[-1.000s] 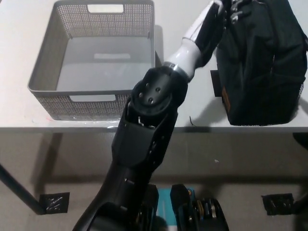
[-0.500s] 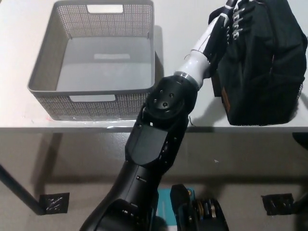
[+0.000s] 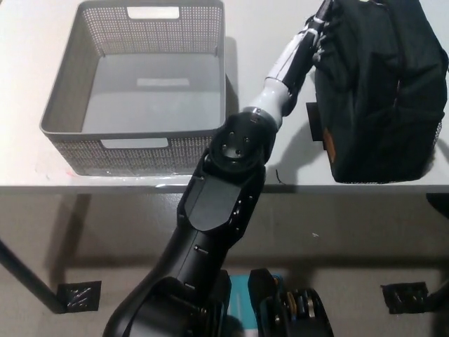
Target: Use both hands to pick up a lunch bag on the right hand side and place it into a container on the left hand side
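The bag (image 3: 382,91) sits on the table (image 3: 280,165) at right, not lifted. The left hand (image 3: 319,31) reaches its far left side; its grasp cannot be told. The right hand is unseen. The basket (image 3: 63,105) at left holds nothing.

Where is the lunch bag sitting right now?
In the head view the black lunch bag stands on the table's right side, near the front edge, apart from the grey basket at left.
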You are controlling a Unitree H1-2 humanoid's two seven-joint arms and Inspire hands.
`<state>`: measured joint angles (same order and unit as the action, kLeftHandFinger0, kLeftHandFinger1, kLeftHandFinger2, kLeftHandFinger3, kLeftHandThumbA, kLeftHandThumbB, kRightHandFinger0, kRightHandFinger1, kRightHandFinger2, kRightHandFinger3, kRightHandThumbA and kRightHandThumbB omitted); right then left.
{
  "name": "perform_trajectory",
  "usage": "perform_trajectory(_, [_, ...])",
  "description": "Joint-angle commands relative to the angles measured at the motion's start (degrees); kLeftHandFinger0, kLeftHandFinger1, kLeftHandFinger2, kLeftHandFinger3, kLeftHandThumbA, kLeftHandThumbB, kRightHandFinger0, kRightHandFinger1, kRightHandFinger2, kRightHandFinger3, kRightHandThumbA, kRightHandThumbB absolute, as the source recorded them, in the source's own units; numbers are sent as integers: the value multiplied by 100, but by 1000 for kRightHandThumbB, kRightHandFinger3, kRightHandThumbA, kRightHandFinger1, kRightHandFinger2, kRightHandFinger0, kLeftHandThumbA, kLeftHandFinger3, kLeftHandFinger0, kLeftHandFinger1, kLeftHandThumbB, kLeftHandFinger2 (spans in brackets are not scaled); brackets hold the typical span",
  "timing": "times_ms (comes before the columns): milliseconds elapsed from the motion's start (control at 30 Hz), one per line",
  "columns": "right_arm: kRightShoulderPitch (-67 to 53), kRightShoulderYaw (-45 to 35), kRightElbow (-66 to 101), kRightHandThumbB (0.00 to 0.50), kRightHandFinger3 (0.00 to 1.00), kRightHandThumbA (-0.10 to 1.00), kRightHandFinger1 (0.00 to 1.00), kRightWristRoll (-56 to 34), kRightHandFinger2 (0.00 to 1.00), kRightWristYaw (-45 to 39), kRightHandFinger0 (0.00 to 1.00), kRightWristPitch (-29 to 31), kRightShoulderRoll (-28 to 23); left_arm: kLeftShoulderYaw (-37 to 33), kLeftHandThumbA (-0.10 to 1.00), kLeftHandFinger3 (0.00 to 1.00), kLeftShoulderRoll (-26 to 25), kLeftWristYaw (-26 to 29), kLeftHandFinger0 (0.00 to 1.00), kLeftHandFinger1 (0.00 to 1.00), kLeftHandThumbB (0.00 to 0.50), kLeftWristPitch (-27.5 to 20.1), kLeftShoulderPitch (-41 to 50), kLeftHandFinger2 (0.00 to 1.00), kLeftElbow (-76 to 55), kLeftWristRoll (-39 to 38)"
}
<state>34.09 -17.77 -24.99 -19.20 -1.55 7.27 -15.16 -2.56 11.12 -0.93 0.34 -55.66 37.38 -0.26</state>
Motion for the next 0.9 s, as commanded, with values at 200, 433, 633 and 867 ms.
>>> perform_trajectory(200, [-38,-46,-62,231,1000,1000,1000,-63,1000,-150,1000,224,-96,-49,1000,1000,27,232,1000,1000,436,-296,-5,1000,-117,180])
perform_trajectory(433, [-148,-58,-249,238,1000,1000,1000,-139,1000,-192,1000,152,-55,-137,1000,1000,161,303,1000,1000,402,-333,240,1000,163,277])
perform_trajectory(633, [17,-6,-669,241,1000,1000,1000,-69,1000,-205,1000,264,-46,-63,1000,1000,266,369,1000,1000,414,-703,112,1000,768,203])
perform_trajectory(867, [224,45,-1274,255,1000,1000,1000,26,1000,-250,1000,503,-49,-31,1000,1000,280,386,1000,1000,438,-1054,37,1000,1309,199])
